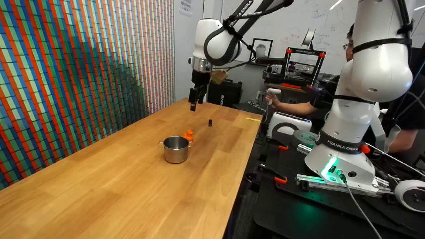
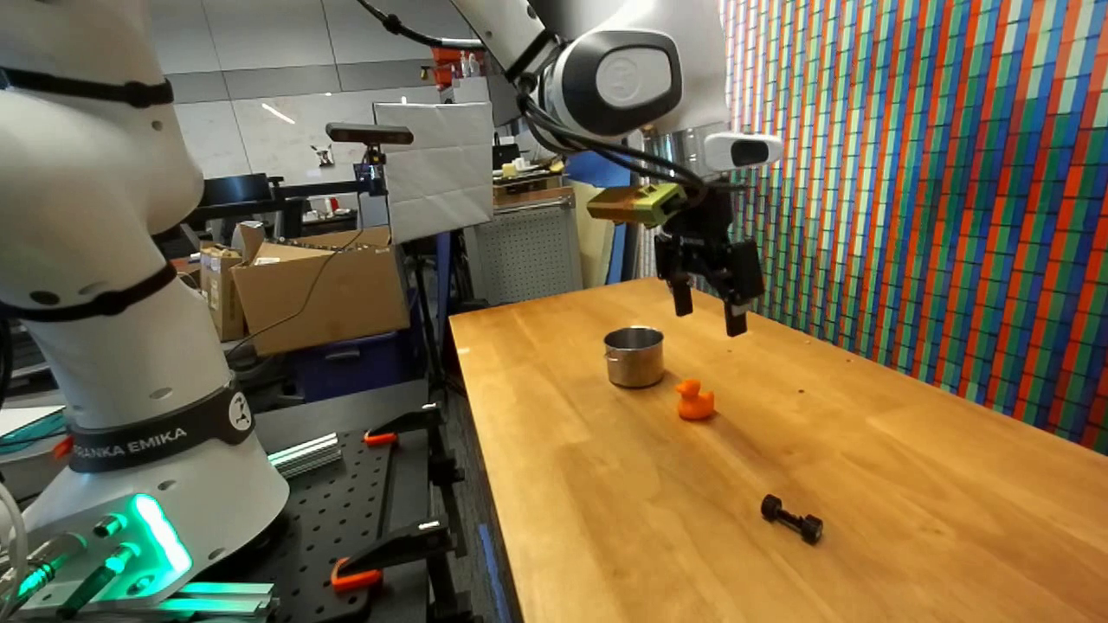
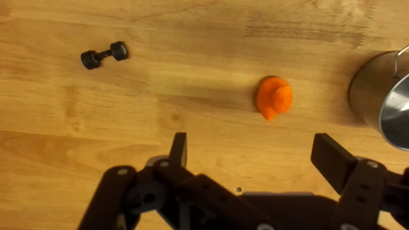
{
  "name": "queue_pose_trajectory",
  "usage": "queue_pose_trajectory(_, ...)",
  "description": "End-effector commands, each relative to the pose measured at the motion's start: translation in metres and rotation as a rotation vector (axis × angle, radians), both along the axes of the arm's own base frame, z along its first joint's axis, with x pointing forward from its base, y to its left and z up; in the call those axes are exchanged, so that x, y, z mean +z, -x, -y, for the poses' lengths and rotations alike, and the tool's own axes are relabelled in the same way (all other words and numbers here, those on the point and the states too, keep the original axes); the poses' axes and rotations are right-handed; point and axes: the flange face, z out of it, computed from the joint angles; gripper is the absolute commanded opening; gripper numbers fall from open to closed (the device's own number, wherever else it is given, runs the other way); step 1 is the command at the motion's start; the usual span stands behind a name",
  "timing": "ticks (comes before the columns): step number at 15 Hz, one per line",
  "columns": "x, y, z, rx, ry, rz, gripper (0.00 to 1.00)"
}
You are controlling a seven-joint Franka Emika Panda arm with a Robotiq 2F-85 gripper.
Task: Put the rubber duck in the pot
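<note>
Holding nothing with black two-fingered gripper (image 3: 250, 137), spread wide. In wrist view, one o'clock from there: orange rubber duck (image 3: 274, 98); nearby, at three o'clock, round silver metal pot (image 3: 367, 92). Could bump the pot by squeezing between, or drop the duck by pinching only its head.

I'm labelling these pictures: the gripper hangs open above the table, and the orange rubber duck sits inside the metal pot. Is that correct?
One thing is off: the rubber duck is not inside the pot but on the table beside it, with a gap between, as an exterior view shows. The gripper does hang open above the table.
</note>
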Motion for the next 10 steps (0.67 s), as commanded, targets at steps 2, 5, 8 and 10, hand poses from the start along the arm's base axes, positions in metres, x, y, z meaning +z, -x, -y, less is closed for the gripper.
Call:
queue_pose_trajectory(2, -0.047, -0.016, -0.010, -0.037, -0.018, -0.035, 1.00)
queue_pose_trajectory(5, -0.074, -0.008, -0.020, -0.036, -0.024, -0.071, 1.00)
queue_pose_trajectory(8, -0.096, -0.001, -0.029, -0.031, -0.024, -0.087, 1.00)
queue_pose_trajectory(10, -0.105, -0.001, -0.035, -0.028, -0.027, -0.074, 1.00)
